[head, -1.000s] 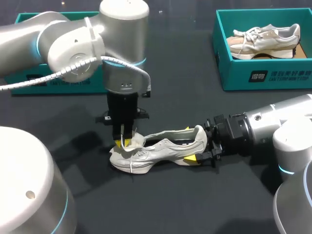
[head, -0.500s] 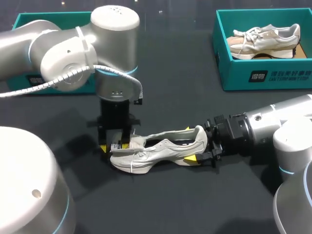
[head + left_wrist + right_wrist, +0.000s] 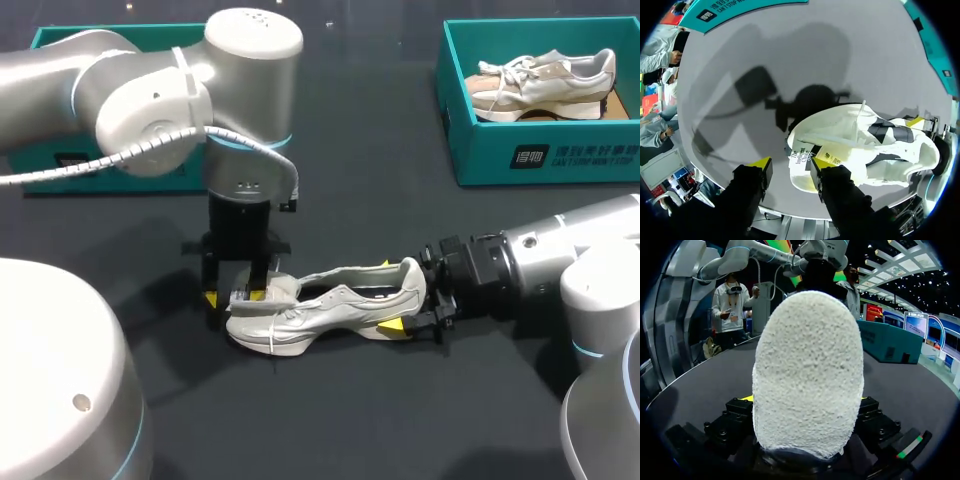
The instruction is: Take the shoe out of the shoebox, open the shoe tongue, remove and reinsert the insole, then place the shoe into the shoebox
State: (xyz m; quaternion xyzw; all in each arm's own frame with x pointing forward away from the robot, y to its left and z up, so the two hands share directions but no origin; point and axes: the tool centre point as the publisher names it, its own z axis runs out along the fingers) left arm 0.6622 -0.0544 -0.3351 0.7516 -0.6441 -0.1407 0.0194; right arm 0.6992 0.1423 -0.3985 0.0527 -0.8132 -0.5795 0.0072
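Shoe (image 3: 320, 305) first: it was a pale, low trainer lying on the dark table (image 3: 400, 200) between my two arms, well apart from both boxes. I judged it light, with a soft upper that would give under the fingers, a stiffer sole and a firm padded heel. Nothing about it looked fragile or slippery.

The heel seemed the sound place to steady it. My right gripper (image 3: 390, 297) had it there, one yellow tip on each side of the heel, pinching it. In the right wrist view the heel filled nearly everything ahead of the fingers.

My left gripper (image 3: 788, 167) stood over the toe end with its fingers spread. The tongue (image 3: 801, 157) lay between them against one finger only, so nothing was gripped there. The tongue looked thin and floppy, so I reckoned it should be pinched near its free edge and lifted gently, not tugged.

The insole (image 3: 885, 132), if the dark striped surface inside the opening was it, would likely be flexible foam, best taken by its heel edge. I could not tell how snugly it sat. A loose lace (image 3: 860, 111) stuck up and could snag.

By count there were two shoes, this one and a beige second shoe (image 3: 545, 85) resting in the right shoebox (image 3: 540, 160). There were two teal boxes; the left shoebox (image 3: 60, 38) was partly hidden behind my left arm, its contents unseen. There were two grippers.
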